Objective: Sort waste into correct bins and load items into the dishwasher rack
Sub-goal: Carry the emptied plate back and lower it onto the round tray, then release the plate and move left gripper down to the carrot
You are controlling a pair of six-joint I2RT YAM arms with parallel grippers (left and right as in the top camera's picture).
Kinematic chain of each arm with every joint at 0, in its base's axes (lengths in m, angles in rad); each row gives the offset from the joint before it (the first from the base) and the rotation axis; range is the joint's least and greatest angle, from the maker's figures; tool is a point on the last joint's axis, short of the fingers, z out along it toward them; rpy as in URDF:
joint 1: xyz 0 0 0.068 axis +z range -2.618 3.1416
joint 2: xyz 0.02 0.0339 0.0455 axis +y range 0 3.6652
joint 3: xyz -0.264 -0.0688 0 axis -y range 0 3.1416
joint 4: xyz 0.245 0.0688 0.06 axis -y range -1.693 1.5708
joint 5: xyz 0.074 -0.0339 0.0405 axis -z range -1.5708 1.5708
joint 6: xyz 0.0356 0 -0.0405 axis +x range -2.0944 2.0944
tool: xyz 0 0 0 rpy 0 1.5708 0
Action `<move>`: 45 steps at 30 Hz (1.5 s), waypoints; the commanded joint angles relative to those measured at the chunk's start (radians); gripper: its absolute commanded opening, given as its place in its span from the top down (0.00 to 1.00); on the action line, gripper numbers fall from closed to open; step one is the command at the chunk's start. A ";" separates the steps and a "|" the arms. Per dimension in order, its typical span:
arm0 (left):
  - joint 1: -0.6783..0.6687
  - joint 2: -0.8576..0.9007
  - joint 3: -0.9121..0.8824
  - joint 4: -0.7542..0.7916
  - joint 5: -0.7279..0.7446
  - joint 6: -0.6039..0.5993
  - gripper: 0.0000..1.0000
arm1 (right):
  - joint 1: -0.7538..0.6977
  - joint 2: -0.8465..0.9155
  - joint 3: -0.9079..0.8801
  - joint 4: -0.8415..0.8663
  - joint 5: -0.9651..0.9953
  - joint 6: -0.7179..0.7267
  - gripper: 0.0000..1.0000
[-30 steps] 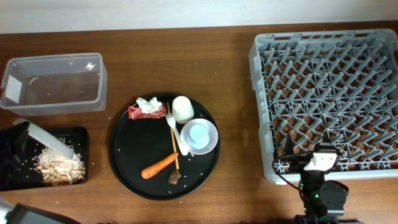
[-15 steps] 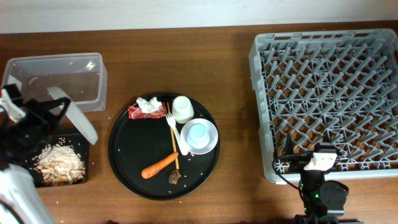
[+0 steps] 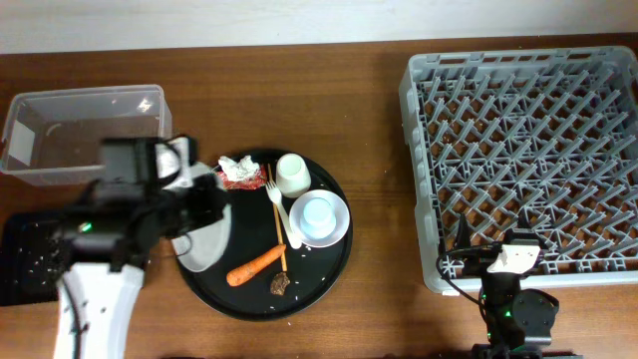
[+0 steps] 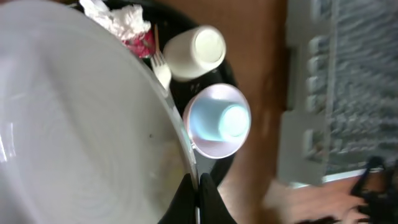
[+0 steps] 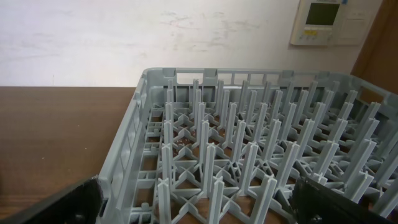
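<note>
plainly, the white plate [image 4: 74,124] looks smooth, glossy, tilted.

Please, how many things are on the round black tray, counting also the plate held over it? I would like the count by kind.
Dishes: 4 (white plate, white cup, white bowl, light-blue cup)
Utensils: 2 (white fork, wooden stick)
Waste: 4 (carrot, dark scrap, red wrapper, crumpled paper)
Total: 10

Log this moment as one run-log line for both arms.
left gripper: shut on white round plate, over round black tray | right gripper: open, by near edge of grey plastic pegged rack | rack: nothing loaded
</note>
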 commanded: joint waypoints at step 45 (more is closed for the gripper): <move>-0.416 0.499 0.091 -0.094 -0.360 0.014 0.57 | -0.001 -0.006 -0.007 -0.003 0.002 -0.003 0.01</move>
